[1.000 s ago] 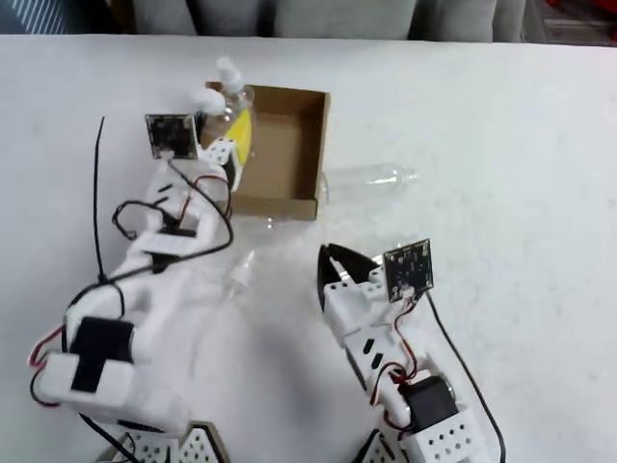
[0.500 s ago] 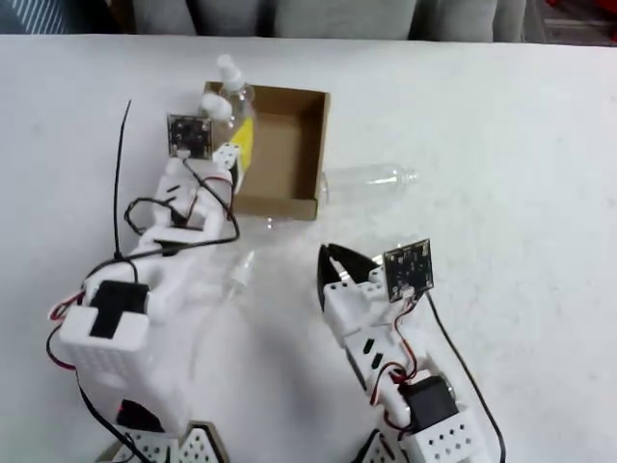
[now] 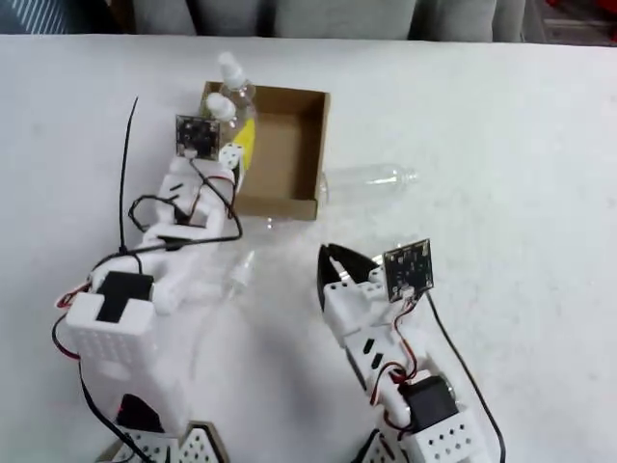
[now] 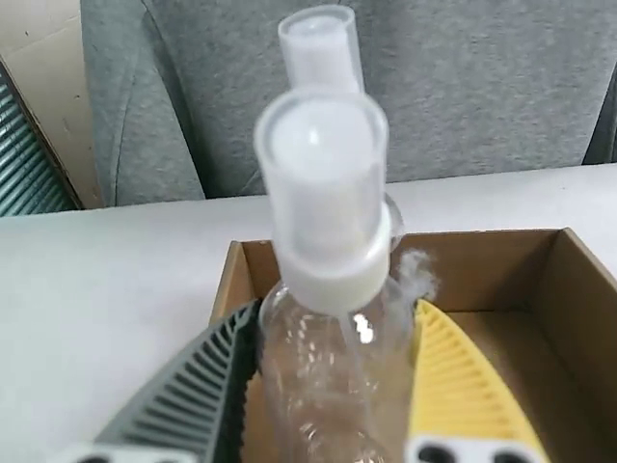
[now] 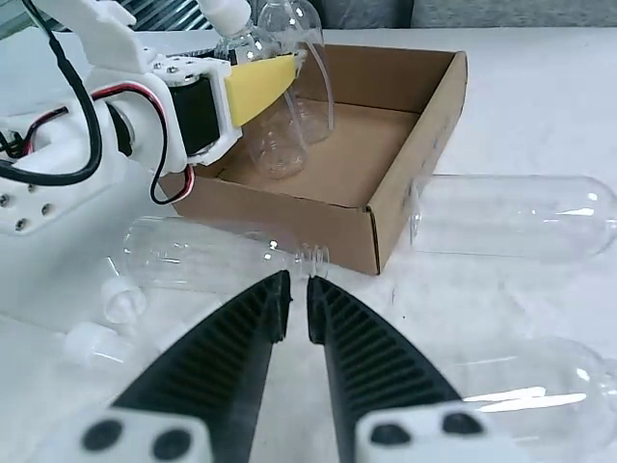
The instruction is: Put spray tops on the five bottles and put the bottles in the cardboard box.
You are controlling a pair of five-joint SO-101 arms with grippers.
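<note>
gripping the clear plastic bottle with white spray top (image 4: 320, 289) by its shoulder, your left gripper (image 4: 333, 318) holds it upright in the brown cardboard box (image 4: 482, 260); likely light, thin-walled, so squeeze gently. your right gripper (image 5: 297, 289) rests pinched together, empty.

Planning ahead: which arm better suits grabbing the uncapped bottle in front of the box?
Likely right: right gripper faces that uncapped bottle, empty; left gripper holds a capped bottle in the box.

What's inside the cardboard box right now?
Two spray-topped bottles, upright at one end of the cardboard box: the held bottle, in the left hand, and a second bottle behind it. The remaining floor is bare. From above, the left arm covers their bases.
</note>
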